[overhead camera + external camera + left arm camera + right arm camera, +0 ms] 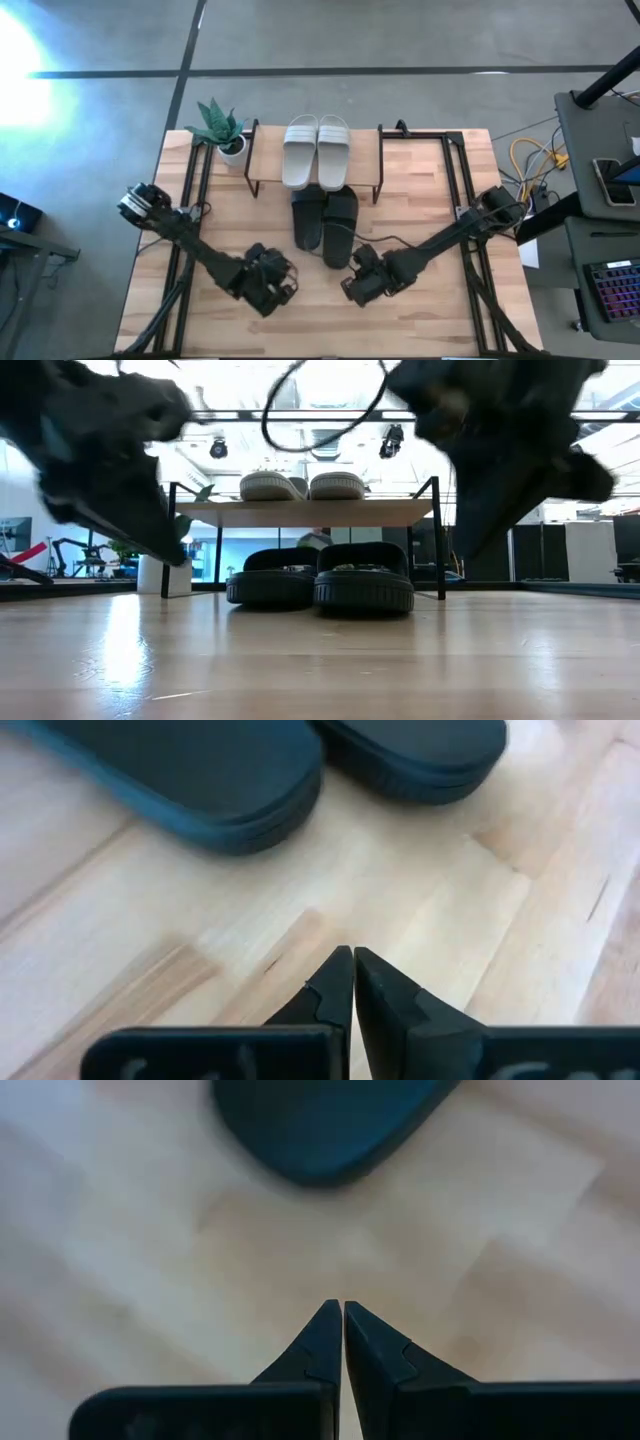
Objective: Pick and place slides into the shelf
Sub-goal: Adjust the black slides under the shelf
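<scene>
The pale grey-white slides [316,150] lie side by side on the shelf's [265,160] light plank top, also seen in the low view [300,486]. The black slides [325,222] rest on their soles on the table, toes under the shelf, heels sticking out toward the near edge [320,582]. My left gripper [353,958] is shut and hovers over bare table near the black heels [230,780]. My right gripper [343,1310] is shut too, above the table just short of one black heel [320,1125]. Both grippers sit near the table's front, left [270,285] and right [362,285].
A small potted plant [222,132] stands at the shelf's left end. Black metal frame rails [195,190] run along both table sides. Bare wood [320,310] lies between and in front of the grippers. A desk with cables and a keyboard [610,290] stands off the right edge.
</scene>
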